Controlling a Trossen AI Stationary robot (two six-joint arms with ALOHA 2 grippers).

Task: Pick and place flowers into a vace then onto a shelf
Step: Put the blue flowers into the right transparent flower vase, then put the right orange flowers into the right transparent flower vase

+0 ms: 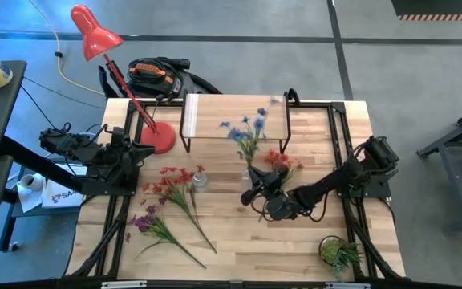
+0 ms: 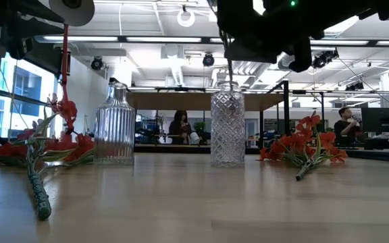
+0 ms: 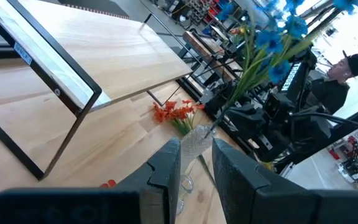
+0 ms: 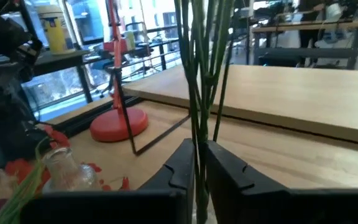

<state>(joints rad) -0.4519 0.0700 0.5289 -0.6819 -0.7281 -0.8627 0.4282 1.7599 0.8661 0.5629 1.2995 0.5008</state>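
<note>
Flowers: the blue spray point(image 1: 249, 133) stands with its stems between the fingers of the right end effector point(image 4: 199, 167), which you see pinched almost shut on them, directly above the cut-glass vase point(image 2: 227, 125) at mid-counter. The stems point(image 4: 201, 81) run close to vertical, blossoms up, and in the low view a stem already reaches the vase mouth. The relation your next move likely turns on is this: the vase sits straight below the grip, so the stems' long axis lines up with the vase's own, and the way in is downward.

The right arm is clearly the nearer one. The left end effector point(image 3: 194, 168) waits at the left side of the counter, fingers a little apart and holding nothing.

Around the vase: an orange-red spray point(image 1: 283, 161) lies just to its right and far side; a second, ribbed glass bottle point(image 2: 115, 125) stands to its left, apart from it. Red sprays point(image 1: 176, 185) and a purple one point(image 1: 152, 225) lie flat on the left half of the counter point(image 1: 239, 241). The shelf point(image 1: 231, 111) stands at the far edge, its top bare, with the red lamp base point(image 1: 158, 138) to its left. A small green plant point(image 1: 340, 253) sits near right.
</note>
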